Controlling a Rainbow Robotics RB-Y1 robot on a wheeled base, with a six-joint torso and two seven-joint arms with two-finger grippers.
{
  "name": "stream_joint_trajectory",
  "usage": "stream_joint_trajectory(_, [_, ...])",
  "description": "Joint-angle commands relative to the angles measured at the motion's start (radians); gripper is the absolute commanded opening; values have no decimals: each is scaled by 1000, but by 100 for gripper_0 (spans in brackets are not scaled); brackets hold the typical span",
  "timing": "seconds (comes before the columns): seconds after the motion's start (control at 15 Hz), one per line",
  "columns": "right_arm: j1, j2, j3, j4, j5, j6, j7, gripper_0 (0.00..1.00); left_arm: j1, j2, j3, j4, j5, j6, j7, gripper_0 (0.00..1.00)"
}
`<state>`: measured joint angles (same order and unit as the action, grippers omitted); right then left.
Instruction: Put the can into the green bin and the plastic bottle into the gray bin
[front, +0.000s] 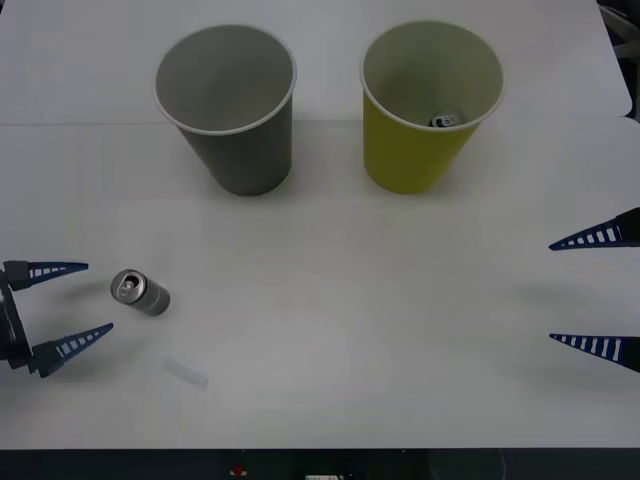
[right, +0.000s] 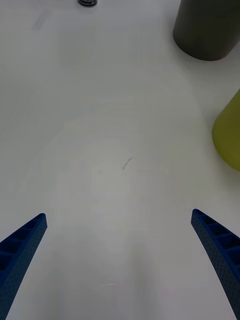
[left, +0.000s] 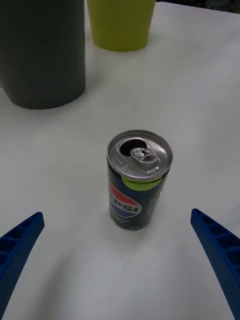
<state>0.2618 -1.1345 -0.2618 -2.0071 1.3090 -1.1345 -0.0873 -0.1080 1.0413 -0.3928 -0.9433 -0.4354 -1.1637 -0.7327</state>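
A small dark can (front: 140, 292) with a silver pull-tab top stands on the white table at the front left; the left wrist view shows the can (left: 138, 180) close up. My left gripper (front: 100, 297) is open just left of it, fingers apart and not touching it. The gray bin (front: 228, 105) stands at the back left and the green bin (front: 428, 100) at the back right. A second can (front: 444, 121) lies inside the green bin. My right gripper (front: 550, 292) hangs open at the right edge, holding nothing. The plastic bottle is out of view.
A faint pale patch (front: 186, 373) lies on the table in front of the can. The table's front edge (front: 320, 450) runs along the bottom. The right wrist view shows bare table with a small scuff (right: 127, 162) and both cups beyond.
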Motion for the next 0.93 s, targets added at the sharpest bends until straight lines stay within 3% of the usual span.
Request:
stream_joint_trajectory(0.07, [0, 0, 0, 0, 0, 0, 0, 100, -4, -3, -61, 0, 90, 39, -97, 100])
stream_joint_trajectory(0.27, [0, 0, 0, 0, 0, 0, 0, 100, -15, -18, -136, 11, 199, 58, -195, 100])
stream_joint_trajectory(0.67, [0, 0, 0, 0, 0, 0, 0, 100, -85, -142, -136, 176, 192, 22, -234, 100])
stream_joint_trajectory(0.93, [0, 0, 0, 0, 0, 0, 0, 100, -90, -182, -136, 185, 188, 21, -234, 100])
